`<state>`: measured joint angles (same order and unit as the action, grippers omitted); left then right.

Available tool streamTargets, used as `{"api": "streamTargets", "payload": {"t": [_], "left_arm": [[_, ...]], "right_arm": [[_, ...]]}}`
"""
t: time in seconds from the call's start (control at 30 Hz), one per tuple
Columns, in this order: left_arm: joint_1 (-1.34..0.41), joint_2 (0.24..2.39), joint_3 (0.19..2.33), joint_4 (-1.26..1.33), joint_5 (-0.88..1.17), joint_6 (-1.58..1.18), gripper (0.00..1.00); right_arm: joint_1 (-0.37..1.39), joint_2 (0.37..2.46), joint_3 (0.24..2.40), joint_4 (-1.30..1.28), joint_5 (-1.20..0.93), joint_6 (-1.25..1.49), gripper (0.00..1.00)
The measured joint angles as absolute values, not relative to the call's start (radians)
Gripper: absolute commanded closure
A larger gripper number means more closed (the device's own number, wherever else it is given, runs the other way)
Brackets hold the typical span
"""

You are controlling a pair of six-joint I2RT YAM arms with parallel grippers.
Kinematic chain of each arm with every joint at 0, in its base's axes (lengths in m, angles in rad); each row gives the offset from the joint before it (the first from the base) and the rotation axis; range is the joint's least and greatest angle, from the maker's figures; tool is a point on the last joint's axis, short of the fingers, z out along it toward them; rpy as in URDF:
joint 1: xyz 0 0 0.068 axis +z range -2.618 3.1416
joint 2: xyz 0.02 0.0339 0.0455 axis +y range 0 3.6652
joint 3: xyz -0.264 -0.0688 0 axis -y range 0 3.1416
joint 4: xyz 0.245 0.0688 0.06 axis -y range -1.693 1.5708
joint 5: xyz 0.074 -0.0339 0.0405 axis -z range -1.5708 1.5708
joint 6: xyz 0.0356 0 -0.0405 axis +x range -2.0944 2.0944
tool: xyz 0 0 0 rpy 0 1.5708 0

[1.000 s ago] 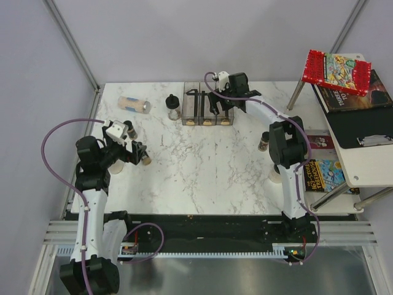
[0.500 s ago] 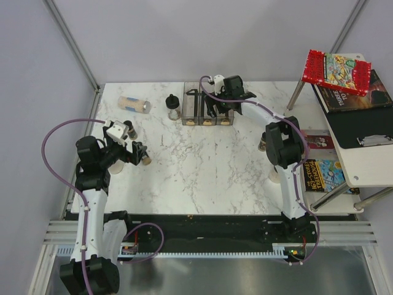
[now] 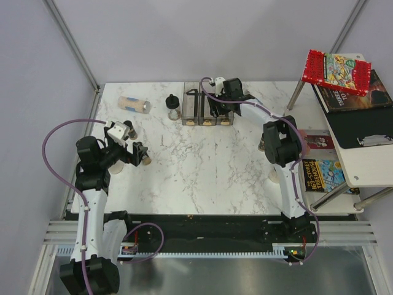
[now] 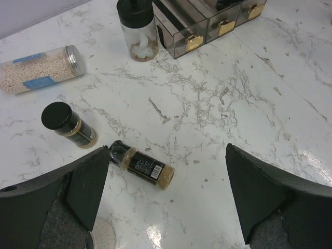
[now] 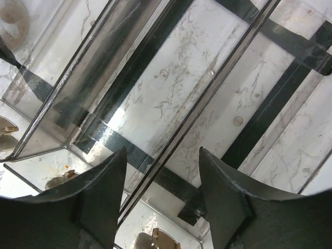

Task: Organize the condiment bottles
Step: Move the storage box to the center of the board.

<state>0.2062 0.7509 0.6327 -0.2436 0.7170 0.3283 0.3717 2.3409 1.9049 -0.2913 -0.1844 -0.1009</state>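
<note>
Your left arm point(image 3: 88, 209) and right arm point(image 3: 288, 185) are built alike: white tubular links set between chunky black joint housings, with black bases. A purple cable point(image 3: 43, 149) loops off each arm on its way to the wrist, and a small white camera block point(image 3: 115, 130) sits on the left wrist. Your left claw point(image 3: 140, 155) has matte black, wedge-shaped fingers point(image 4: 85, 189), with a rough grey patch low on one of them. The right claw point(image 3: 216, 106) has differently shaped black fingers point(image 5: 101, 194) with ridged, stepped sides, which taper to blunt tips.
</note>
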Motion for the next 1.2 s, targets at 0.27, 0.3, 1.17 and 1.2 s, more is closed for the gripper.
{"api": "streamTargets", "payload": {"t": [0.27,0.3,1.17,1.2], "left_arm": [[0.206,0.751,0.633,-0.251,0.718,0.333,0.01],[0.206,0.751,0.633,-0.252,0.717,0.333,0.0],[0.206,0.735,0.633,-0.253,0.744,0.335,0.01],[0.206,0.734,0.633,-0.253,0.744,0.335,0.01]], "right_arm": [[0.386,2.332,1.887,-0.283,-0.181,-0.119,0.53],[0.389,2.323,1.874,-0.277,-0.181,-0.125,0.54],[0.403,2.018,1.496,-0.417,-0.267,-0.339,0.68],[0.404,2.007,1.485,-0.431,-0.273,-0.348,0.68]]}}
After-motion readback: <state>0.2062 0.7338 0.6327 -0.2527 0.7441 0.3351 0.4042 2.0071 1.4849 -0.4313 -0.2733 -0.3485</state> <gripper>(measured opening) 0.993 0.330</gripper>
